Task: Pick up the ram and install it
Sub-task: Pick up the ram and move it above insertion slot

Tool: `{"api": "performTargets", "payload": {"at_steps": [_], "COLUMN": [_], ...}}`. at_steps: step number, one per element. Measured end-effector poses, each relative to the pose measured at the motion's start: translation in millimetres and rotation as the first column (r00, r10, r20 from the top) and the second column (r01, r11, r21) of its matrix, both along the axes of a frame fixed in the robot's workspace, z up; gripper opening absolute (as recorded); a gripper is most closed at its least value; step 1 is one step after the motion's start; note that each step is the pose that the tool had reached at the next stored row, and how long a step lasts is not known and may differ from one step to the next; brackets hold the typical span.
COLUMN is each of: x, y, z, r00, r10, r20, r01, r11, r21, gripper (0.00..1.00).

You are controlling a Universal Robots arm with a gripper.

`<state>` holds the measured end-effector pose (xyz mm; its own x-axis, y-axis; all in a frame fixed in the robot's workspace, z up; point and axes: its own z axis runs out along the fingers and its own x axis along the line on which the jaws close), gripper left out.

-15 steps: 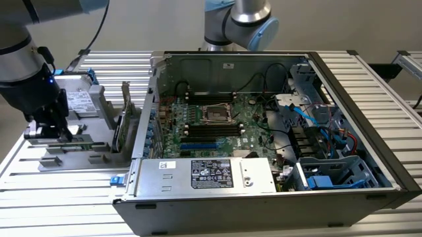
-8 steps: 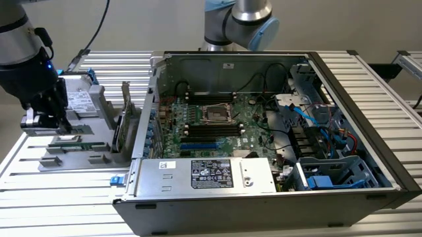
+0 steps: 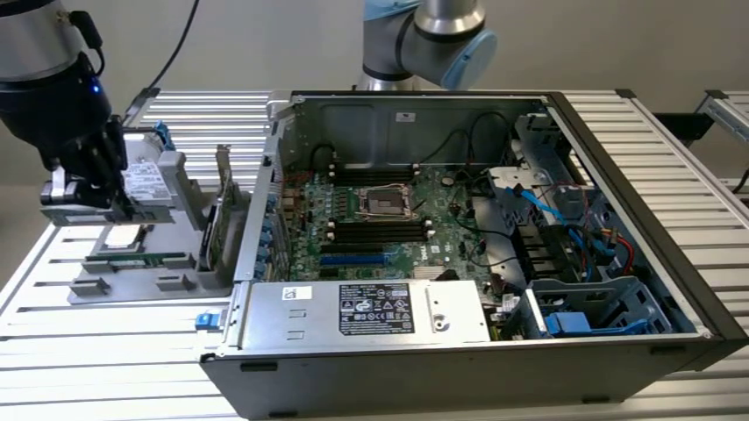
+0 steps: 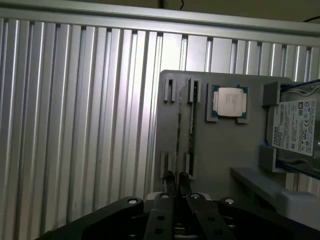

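Exterior view
- Count: one gripper [image 3: 84, 210], two rams [image 3: 146, 260], one processor chip [image 3: 123, 237], one hard drive [image 3: 146, 180], one expansion card [image 3: 223, 215], one grey tray [image 3: 129, 285] and one computer case [image 3: 655, 263] are showing.
- Ram: one is lying in the grey tray as a long, narrow green strip, just beside the processor chip and on the exterior view's left of the computer case.
- Gripper: it is hanging over the grey tray, above the processor chip and close to the hard drive; from here I cannot tell how its fingers are standing.
- Materials: the table [image 3: 70, 351] is showing ribbed silver metal. The grey tray is looking matte and blocky. The computer case is lying open, a dark box with a green motherboard [image 3: 410, 232] inside.

Wrist view
- Count: one gripper [image 4: 177, 181], two rams [image 4: 191, 120], one processor chip [image 4: 229, 101] and one hard drive [image 4: 297, 130] are showing on the grey tray [image 4: 225, 150].
- Ram: one is standing on edge in a slot of the grey tray, reading as a thin dark line between small grey holders, beside the processor chip.
- Gripper: its two dark fingers [image 4: 170, 181] are sitting close together with a slim gap, holding a second ram.
- Materials: the processor chip is showing a square silver lid on a green border. The hard drive is carrying a white printed label. The table [image 4: 75, 125] is running in straight metal ribs.
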<state>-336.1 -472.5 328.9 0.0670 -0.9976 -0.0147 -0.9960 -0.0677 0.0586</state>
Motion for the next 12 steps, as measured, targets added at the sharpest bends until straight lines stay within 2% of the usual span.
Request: {"api": "performTargets", "payload": {"at_steps": [8,12], "x": [19.3,30.0], "y": [1.5,2.4], "z": [26.2,36.2], "r00": [1.0000,1.0000], "r10": [0.000,0.000], "r20": [-0.0072,-0.0090], "r01": [0.000,0.000], "r11": [1.0000,1.0000], "r21": [0.0000,0.0000], "gripper": [0.13,0.13]}}
